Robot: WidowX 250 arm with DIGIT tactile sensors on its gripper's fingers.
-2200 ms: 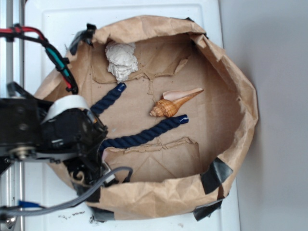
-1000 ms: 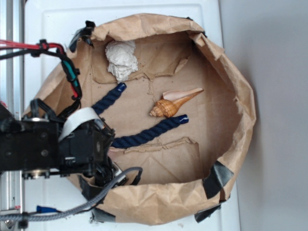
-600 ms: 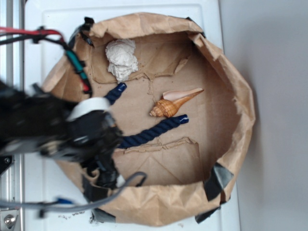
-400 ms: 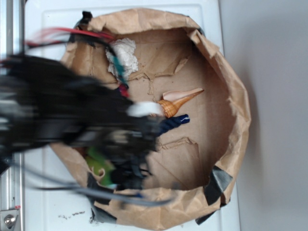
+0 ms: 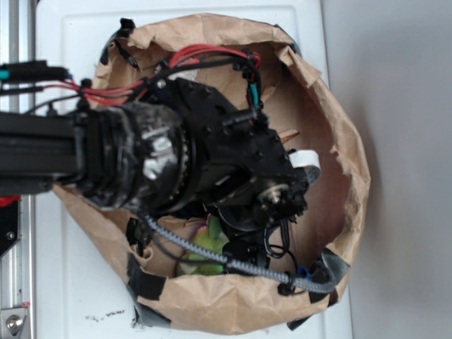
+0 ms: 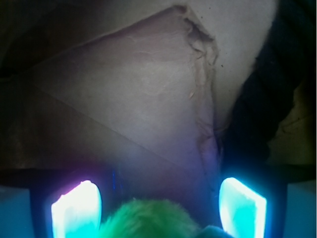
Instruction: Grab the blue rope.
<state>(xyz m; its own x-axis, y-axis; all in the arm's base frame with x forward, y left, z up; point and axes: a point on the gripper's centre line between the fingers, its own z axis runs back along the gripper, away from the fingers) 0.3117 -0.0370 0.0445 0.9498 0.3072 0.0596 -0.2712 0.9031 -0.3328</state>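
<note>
In the wrist view the blue rope (image 6: 260, 101) is a dark, shadowed band running down the right side over brown paper. It lies just beyond my right fingertip (image 6: 242, 206) and is not between the fingers. My gripper (image 6: 158, 191) is open, both pads glowing, with only a fuzzy green thing (image 6: 148, 220) showing low between them. In the exterior view my arm and gripper (image 5: 267, 244) hang low over the paper bag (image 5: 349, 148) and hide the rope completely.
The bag's crumpled walls ring the work area, patched with black tape (image 5: 332, 265). The fuzzy green thing (image 5: 206, 244) lies near the bag's front wall. A sliver of the orange seashell (image 5: 289, 133) pokes out behind my arm. A grey braided cable (image 5: 233, 265) crosses the front.
My arm has swung fast from the bag's left edge to the right, over the middle of the bag. It now covers the rope, shell and white lump.
</note>
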